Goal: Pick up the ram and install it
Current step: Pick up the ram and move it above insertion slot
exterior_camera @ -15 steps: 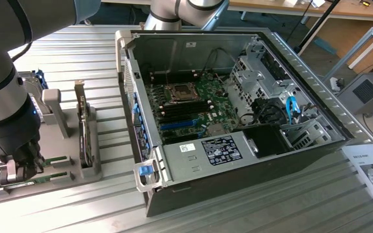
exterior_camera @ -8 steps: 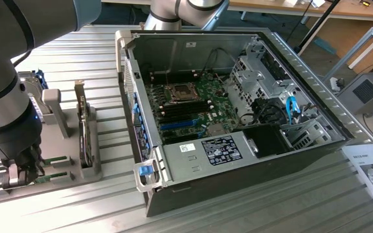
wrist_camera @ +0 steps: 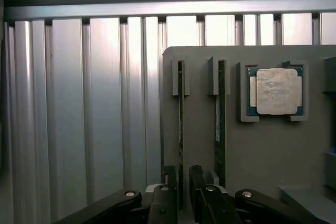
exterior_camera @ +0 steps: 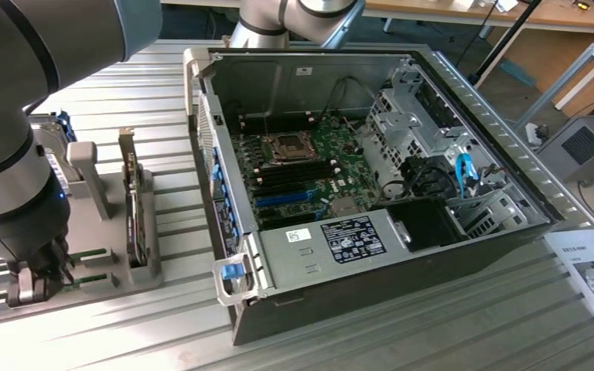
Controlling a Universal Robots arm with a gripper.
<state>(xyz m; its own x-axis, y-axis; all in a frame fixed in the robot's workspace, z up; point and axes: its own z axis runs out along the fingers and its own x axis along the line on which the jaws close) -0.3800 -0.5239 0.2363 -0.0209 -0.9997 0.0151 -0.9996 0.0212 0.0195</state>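
Hand [wrist_camera: 182, 184] astride ram [wrist_camera: 180, 108], jaws apart.

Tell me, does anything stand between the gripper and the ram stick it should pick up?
Nothing visible does. In the wrist view the gripper is open, with one finger on each side of the ram standing on edge in the grey holder. The second ram stick stands beside it, outside the fingers.

Around the ram [wrist_camera: 181, 129]: the fingers [wrist_camera: 169, 195] of the gripper [wrist_camera: 182, 182] straddle it, with narrow room on each side.
Nearest obstacle: second stick [wrist_camera: 220, 129], just beside.
Counter [wrist_camera: 79, 119]: bare slats, free.
Computer case [exterior_camera: 380, 297]: open side up; drive cage [exterior_camera: 411, 131] crowds the motherboard [exterior_camera: 308, 166].
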